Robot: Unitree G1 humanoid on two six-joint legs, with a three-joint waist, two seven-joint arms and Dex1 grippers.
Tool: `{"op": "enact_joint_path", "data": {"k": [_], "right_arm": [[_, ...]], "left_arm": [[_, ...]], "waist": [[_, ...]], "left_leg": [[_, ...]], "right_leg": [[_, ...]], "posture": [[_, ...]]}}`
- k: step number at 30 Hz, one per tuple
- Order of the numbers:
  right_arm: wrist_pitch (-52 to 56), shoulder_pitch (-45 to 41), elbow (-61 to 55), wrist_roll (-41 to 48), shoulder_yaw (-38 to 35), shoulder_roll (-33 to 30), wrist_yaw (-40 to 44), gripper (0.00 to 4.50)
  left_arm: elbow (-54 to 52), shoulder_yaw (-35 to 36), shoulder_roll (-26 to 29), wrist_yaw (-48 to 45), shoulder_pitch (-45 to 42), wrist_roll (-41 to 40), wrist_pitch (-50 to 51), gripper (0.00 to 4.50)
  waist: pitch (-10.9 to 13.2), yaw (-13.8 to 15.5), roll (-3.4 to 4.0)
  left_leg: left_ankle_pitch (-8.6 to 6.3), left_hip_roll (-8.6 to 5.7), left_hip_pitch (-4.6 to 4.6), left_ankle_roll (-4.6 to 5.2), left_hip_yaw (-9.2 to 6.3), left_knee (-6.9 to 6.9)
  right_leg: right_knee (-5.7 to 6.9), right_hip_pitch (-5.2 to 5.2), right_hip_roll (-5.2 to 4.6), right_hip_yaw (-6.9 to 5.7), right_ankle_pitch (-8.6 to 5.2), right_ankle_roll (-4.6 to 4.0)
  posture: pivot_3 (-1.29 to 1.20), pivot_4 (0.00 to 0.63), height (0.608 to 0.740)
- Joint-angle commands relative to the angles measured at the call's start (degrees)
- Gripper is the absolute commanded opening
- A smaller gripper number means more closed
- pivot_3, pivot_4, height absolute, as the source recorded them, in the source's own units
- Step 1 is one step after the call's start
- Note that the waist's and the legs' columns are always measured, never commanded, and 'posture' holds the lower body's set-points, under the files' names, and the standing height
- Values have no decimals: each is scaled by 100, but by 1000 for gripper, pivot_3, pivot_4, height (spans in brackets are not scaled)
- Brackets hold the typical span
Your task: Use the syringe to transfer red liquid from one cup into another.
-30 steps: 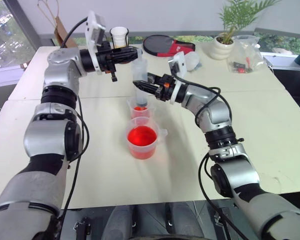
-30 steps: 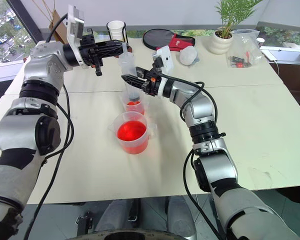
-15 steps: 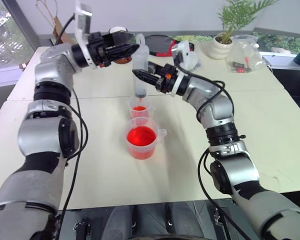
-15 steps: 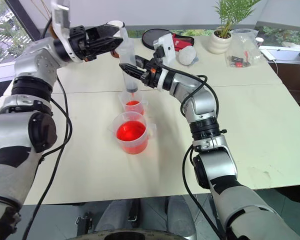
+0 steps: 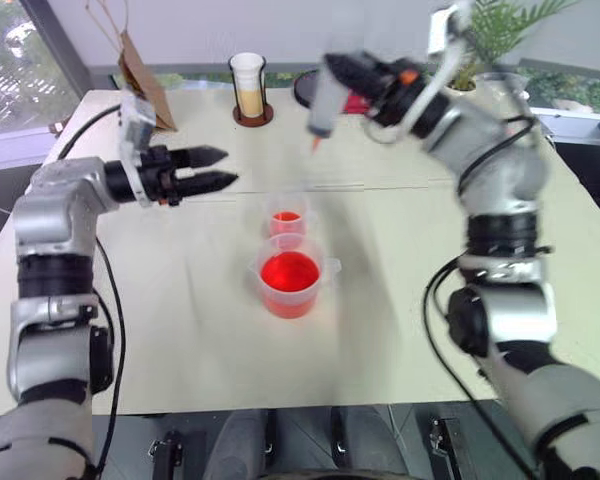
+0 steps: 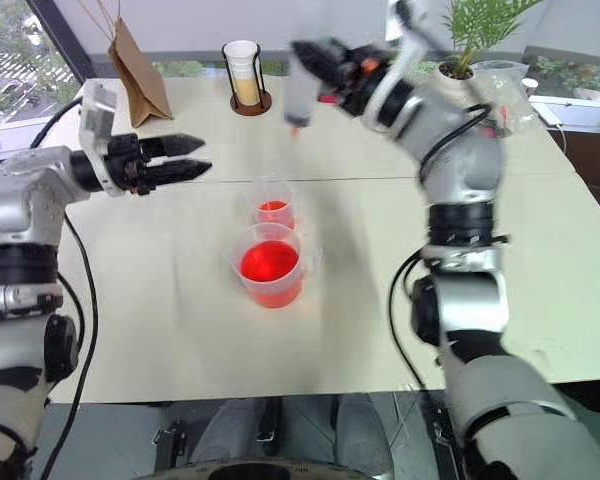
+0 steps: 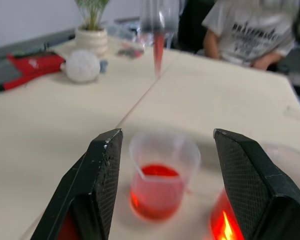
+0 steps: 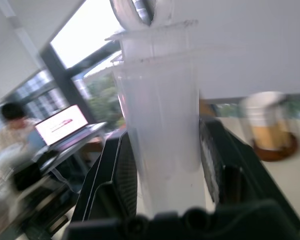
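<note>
Taking the beaker (image 5: 289,283) as landmark: it stands nearest on the worktop (image 5: 400,250), wide and holding a good depth of red liquid (image 5: 287,271). Just behind it, almost touching, is the small cup (image 5: 287,221) with a shallow layer of red at its bottom.

To the left of both cups and a little farther back, the left gripper (image 5: 216,168) hangs level above the worktop, its two fingers spread with nothing between them, pointing across toward the small cup, as its wrist view confirms.

Farther back and well above the cups, the right gripper (image 5: 342,78) is clamped on the syringe's (image 5: 323,100) barrel. The syringe hangs roughly upright, slightly tilted, orange tip down, and sits behind and slightly right of the small cup.

Judged from this, the right arm owns the next move: the syringe is to be lowered and set down on the worktop to the right, away from the cups. Whether the barrel holds liquid I cannot tell.
</note>
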Motion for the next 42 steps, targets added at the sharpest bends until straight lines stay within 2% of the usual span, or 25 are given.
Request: {"op": "enact_joint_path", "data": {"k": [1, 5, 8, 11, 16, 25, 27, 28, 31, 32, 39, 41, 42], "right_arm": [[2095, -667, 710, 182, -576, -713, -769, 1429], [3515, -540, 1273, -119, -510, -1389, -1062, 1429], [4095, 233, 982, 83, -231, -1628, -997, 1429], [4126, 826, 870, 430, -21, -1684, -1055, 1429], [4126, 1192, 996, 636, 65, -1605, -1321, 1429], [4126, 1274, 1321, 136, -3, -1461, -1498, 1429], [4126, 1299, 1305, 5, -19, -1442, -1530, 2402], [4126, 1295, 1309, -38, -41, -1432, -1524, 2709], [4096, 1277, 1302, -183, -114, -1402, -1517, 4188], [4078, 1270, 1305, -217, -127, -1406, -1500, 4456], [3689, 1366, 1140, -330, -131, -1571, -1145, 4456], [3261, 1493, 876, -203, -179, -1718, -715, 4456], [2915, 1684, 588, 0, -322, -1897, -211, 4456]], "left_arm": [[-1158, 241, 108, 301, -60, -699, 619, 2931], [-1693, 105, 252, 374, 408, -933, 854, 2931], [-2002, -74, 300, 355, 701, -1143, 1024, 2931], [-2237, -316, 380, 325, 903, -1129, 983, 2931], [-2234, -496, 462, 284, 895, -1118, 855, 2931], [-2019, -722, 450, 229, 837, -1084, 674, 2931], [-1961, -719, 428, 251, 815, -1083, 639, 2991], [-1924, -711, 417, 269, 801, -1085, 625, 2991], [-1817, -722, 423, 278, 784, -1091, 646, 2991], [-1767, -742, 427, 278, 802, -1061, 628, 2991], [-1195, -667, 325, 492, 709, -917, 414, 2991], [-968, -561, 350, 570, 687, -889, 338, 2991], [-844, -480, 407, 620, 734, -854, 277, 2991]], "waist": [[0, 14, 1], [-5, -20, 10], [-8, -30, 15], [-6, -33, 18], [0, -26, 31], [1, -1, 30], [1, -5, 31], [0, -7, 31], [1, -12, 30], [0, -11, 30], [0, -3, 30], [0, -1, 30], [0, -2, 30]], "left_leg": [[-4, -1, -3, 7, 1, -2], [-10, 0, -3, 16, 3, -20], [-10, 3, 4, 16, 9, -29], [-11, 3, -1, 21, 16, -26], [-10, 3, -1, 28, 30, -16], [-13, 3, 0, 37, 30, -7], [-13, 4, 0, 37, 30, -7], [-13, 5, 0, 37, 30, -7], [-13, 6, 0, 37, 30, -7], [-13, 6, 0, 37, 30, -7], [-14, 6, 1, 38, 30, -6], [-14, 6, 2, 39, 30, -6], [-14, 6, 1, 39, 29, -6]], "right_leg": [[-2, -2, -5, 0, 0, -1], [-39, 6, -7, 1, -3, -7], [-44, 11, -4, 1, -4, -9], [-49, 10, -2, 1, -4, -9], [-48, 11, 3, 3, -3, -8], [-50, 21, 22, 2, -3, -7], [-50, 21, 24, 2, -3, -7], [-50, 21, 25, 1, -3, -7], [-50, 21, 27, 1, -3, -7], [-51, 21, 28, 1, -3, -7], [-51, 25, 29, 1, -3, -7], [-51, 24, 30, 1, -3, -7], [-52, 24, 30, 1, -3, -7]], "posture": [[0, 150, 740], [0, 150, 740], [0, 150, 740], [0, 150, 740], [0, 150, 740], [0, 150, 740], [0, 150, 740], [0, 150, 740], [0, 150, 740], [0, 150, 740], [0, 150, 740], [0, 150, 740], [0, 150, 740]]}}
